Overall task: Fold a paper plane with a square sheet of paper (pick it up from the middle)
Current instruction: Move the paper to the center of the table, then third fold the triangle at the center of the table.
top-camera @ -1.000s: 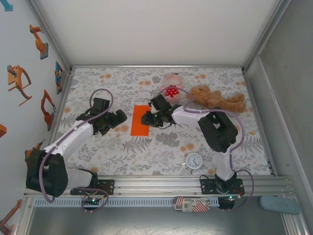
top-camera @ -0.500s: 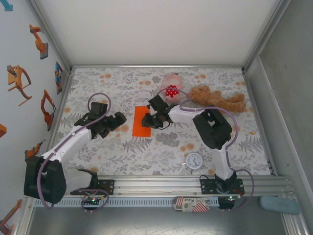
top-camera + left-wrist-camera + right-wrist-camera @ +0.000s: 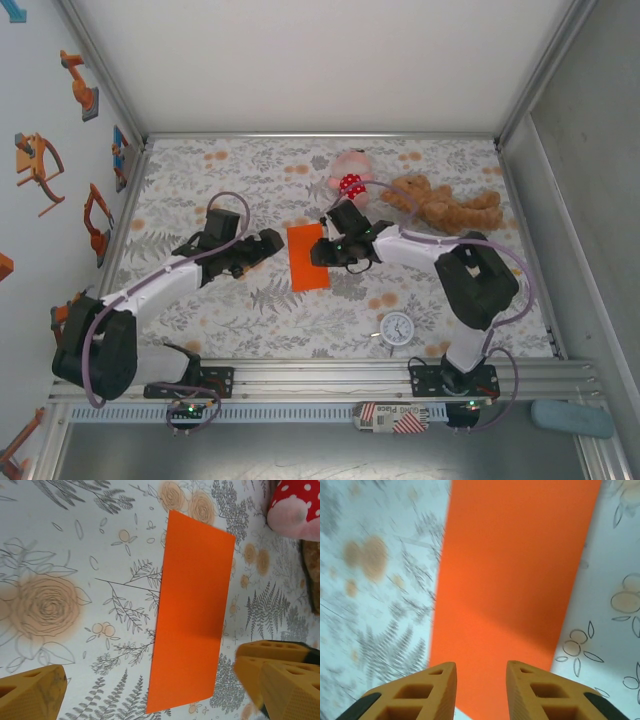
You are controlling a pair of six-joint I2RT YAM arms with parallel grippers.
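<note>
orange paper (image 3: 308, 257) on floral tablecloth (image 3: 250, 320), white walls (image 3: 320, 60), aluminium frame (image 3: 330, 375)

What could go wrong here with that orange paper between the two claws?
1. The orange paper is thin and lies flat on the table, so the right gripper, its jaws narrowly apart over one edge, might push or crumple it instead of catching it.
2. The spotted plush toy lies close behind that gripper, and a swing backward could knock it.
</note>
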